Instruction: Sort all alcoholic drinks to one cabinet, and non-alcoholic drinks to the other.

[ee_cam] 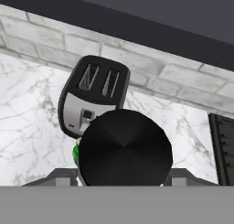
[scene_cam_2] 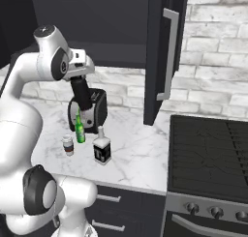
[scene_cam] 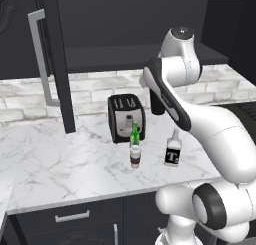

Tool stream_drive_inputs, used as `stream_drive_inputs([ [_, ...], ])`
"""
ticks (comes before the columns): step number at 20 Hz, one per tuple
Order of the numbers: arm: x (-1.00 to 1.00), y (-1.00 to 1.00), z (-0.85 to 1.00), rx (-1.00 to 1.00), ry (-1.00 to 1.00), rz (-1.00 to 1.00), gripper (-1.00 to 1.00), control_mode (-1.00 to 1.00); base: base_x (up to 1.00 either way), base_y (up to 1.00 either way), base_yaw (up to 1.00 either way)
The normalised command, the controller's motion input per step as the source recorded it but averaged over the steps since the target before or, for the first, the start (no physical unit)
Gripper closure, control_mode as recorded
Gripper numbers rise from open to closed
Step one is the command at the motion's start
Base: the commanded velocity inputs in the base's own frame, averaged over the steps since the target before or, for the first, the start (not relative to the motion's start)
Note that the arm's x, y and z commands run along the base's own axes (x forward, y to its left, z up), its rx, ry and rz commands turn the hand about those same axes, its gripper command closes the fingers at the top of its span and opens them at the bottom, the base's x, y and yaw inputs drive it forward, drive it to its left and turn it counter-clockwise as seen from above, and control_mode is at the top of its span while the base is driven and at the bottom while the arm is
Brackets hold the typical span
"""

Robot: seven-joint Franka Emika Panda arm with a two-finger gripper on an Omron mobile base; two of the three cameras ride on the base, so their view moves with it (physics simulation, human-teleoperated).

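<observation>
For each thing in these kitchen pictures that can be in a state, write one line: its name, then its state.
gripper: shut on the black flask, lifted off the counter.
black flask: held, upright beside the toaster.
green beer bottle: upright on the counter.
coffee cup: upright, lid on.
pale bottle: upright, capped.
cabinet door: open.
toaster: slots empty.

The arm [scene_cam: 210, 124] is made of glossy white rounded segments with dark grey caps and black bands at its joints, and a bulbous white base.
</observation>
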Motion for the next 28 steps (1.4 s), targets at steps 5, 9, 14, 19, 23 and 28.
stream_drive_inputs([
  [5, -0.02, -0.03, 0.35, 0.0, -0.01, -0.04, 1.0, -1.0, 0.0, 0.0, 0.0],
  [9, 0.0, -0.01, 0.25, 0.0, -0.07, -0.05, 1.0, -1.0, 0.0, 0.0, 0.0],
  [14, 0.0, -0.1, 0.18, 0.01, -0.08, -0.04, 1.0, -1.0, 0.0, 0.0, 0.0],
  [19, 0.0, -0.12, 0.15, 0.04, -0.1, -0.03, 1.0, -1.0, 0.0, 0.0, 0.0],
  [23, 0.0, -0.12, 0.19, 0.06, -0.06, -0.03, 1.0, -1.0, 0.0, 0.0, 0.0],
  [28, -0.01, -0.11, 0.22, 0.05, -0.07, -0.04, 1.0, -1.0, 0.0, 0.0, 0.0],
])
